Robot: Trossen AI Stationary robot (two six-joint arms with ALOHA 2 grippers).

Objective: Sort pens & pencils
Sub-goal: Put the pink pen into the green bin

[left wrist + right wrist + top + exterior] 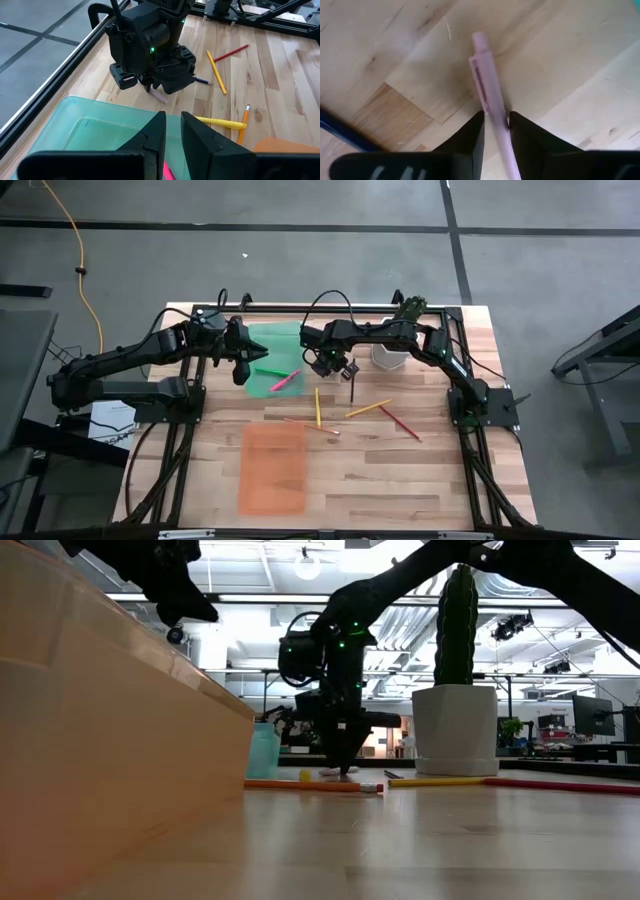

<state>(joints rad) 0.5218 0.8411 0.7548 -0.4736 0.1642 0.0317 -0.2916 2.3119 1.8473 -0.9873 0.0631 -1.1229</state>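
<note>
A pale pink pen [485,85] lies flat on the wooden table [420,470], and my right gripper [496,117] points down at it, part open around it. My left gripper [173,116] hangs above the green tray [268,345] with its fingers a little apart and nothing between them. A magenta pen [285,380] lies on that tray's near right edge. A yellow pen [220,121], an orange pencil [243,120], a yellow-orange pencil [367,409], a red pencil [400,423] and a dark pencil [352,385] lie loose on the table. My right gripper's two fingers stand apart on either side of the pale pink pen's barrel [495,114], just below the clip. The fingers come from above, pointing down, and lie across the pen. The pen still lies flat on the table, its button end sticking out past the fingers.
An orange tray [273,470] sits at the near left of the table. A white pot with a cactus [390,352] stands at the far edge, close behind my right arm. Bare wood lies at the near right.
</note>
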